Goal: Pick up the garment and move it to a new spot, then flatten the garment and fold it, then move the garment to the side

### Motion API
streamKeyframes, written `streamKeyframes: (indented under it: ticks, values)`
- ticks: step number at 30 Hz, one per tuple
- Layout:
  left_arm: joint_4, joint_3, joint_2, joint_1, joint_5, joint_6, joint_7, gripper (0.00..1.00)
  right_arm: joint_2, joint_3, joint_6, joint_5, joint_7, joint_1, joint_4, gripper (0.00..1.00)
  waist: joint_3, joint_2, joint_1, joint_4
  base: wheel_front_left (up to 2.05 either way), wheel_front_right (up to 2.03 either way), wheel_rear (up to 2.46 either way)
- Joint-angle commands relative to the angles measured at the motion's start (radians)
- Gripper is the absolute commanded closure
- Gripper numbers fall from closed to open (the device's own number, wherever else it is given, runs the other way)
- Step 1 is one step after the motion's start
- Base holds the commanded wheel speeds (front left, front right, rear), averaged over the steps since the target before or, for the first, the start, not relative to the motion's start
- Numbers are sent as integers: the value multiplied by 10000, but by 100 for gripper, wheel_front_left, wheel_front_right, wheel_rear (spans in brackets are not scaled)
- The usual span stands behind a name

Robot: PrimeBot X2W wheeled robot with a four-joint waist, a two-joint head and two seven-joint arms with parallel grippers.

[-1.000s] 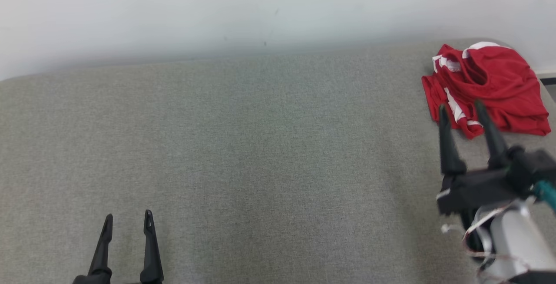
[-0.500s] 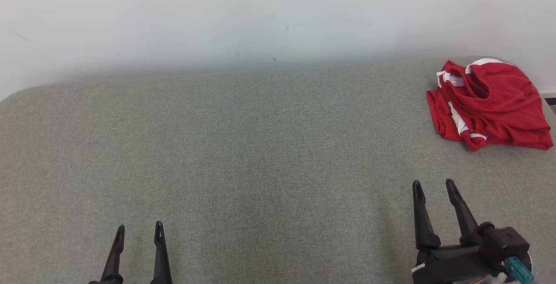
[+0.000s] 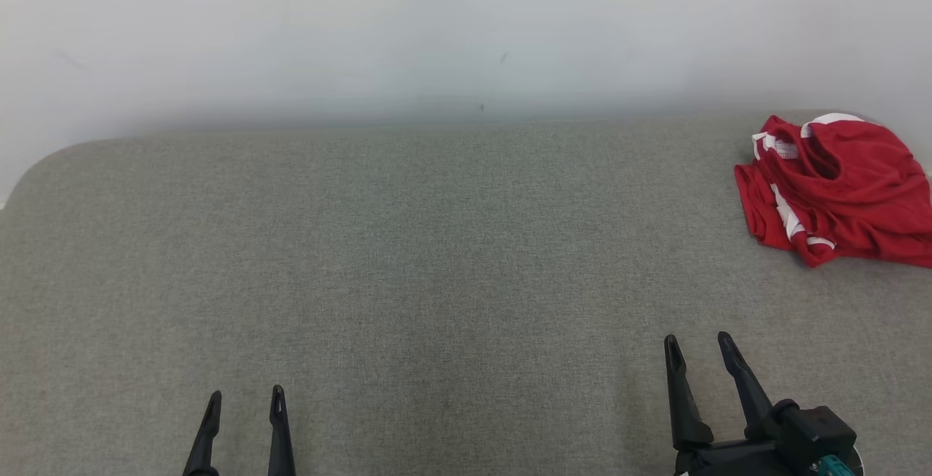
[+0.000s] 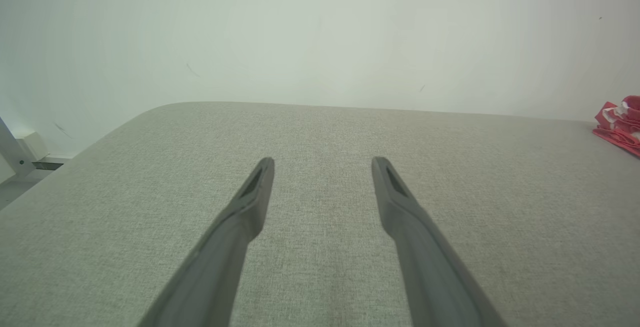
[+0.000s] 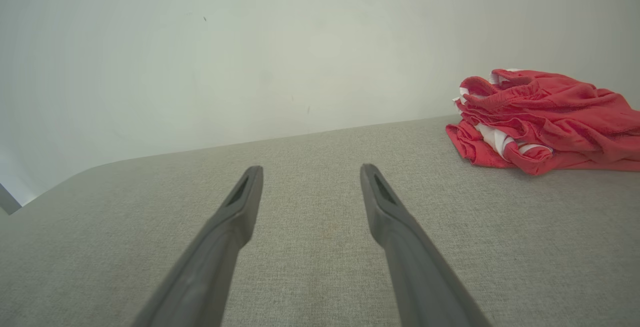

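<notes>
Nearest the robot, the left tool (image 3: 245, 391) is hanging over the front of the grey counter (image 3: 437, 258), its two fingers spread apart with only bare fabric between them. The right tool (image 3: 697, 338) is sitting a little farther forward on the other side, also spread and gripping nothing. Both are pointing toward the wall (image 3: 437, 25), which reads as a parked posture, not a reach.

Beyond them the counter's middle is lying open and smooth, giving wide room for carrying or spreading cloth. Its left end is curving off in a rounded corner, and its back edge is running along the foot of the wall.

Farthest off, the red garment (image 3: 837, 185) with white trim is lying at the counter's far right corner, well apart from both tools and close to the back edge. It is bunched in loose, rumpled layers, and the head view's right border is cutting it off. Being that near the right edge, it is probably leaving little margin. The right tool is likely the better placed to reach it, dragging inward toward the open middle and away from the edge.
</notes>
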Motion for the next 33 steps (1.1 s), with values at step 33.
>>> streamKeyframes:
  ticks: [33]
  values:
    - [240,215,-15,1,105,-131,-27,0,53,201,-25,192,-5,98,245,0,5,0,-1,39,0,0,0]
